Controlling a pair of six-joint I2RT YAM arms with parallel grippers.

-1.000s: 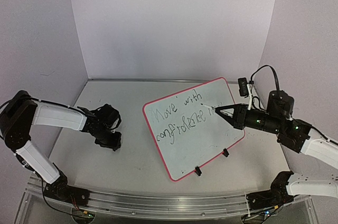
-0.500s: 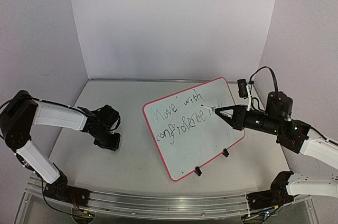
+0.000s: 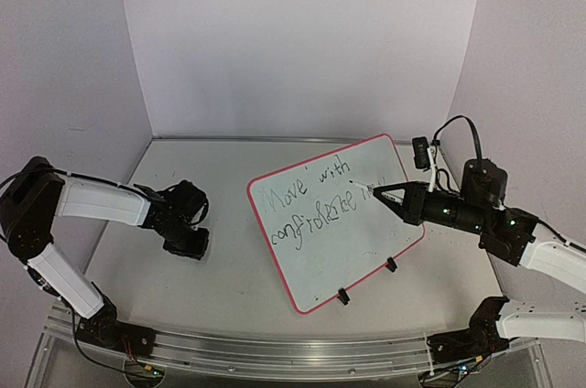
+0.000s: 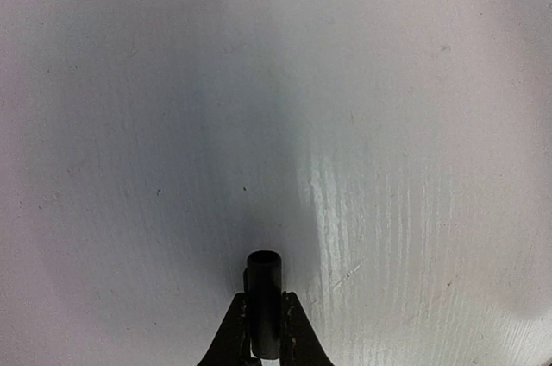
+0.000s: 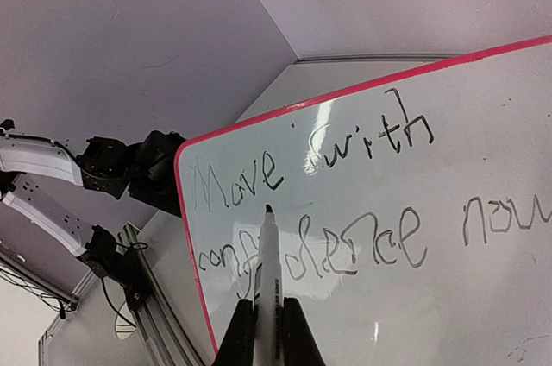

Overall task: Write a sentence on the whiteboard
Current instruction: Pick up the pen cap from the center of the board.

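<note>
**SURFACE FINISH FINDINGS**

The whiteboard [image 5: 483, 297], centre right of the right wrist view, is glossy and smooth and mirrors light patches. Its pink-red rim [image 5: 448, 69] looks like plastic. The table [image 4: 388, 124] is matt white, finely ribbed and lightly scuffed. The marker [image 5: 268, 271] has a smooth white barrel, apparently plastic. The black tube [image 4: 264, 306], lower centre, is dull, smooth plastic. The rail [image 3: 275, 348], bottom edge, is bare silvery metal.

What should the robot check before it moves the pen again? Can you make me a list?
1. Marker held by right gripper: ok.
2. Marker touching the whiteboard: cannot tell.
3. Sentence readable, "Move with confidence now": ok.
4. Both black feet on the whiteboard's near edge: ok.
5. Left gripper, shut on a black tube, away from the whiteboard: ok.
</note>
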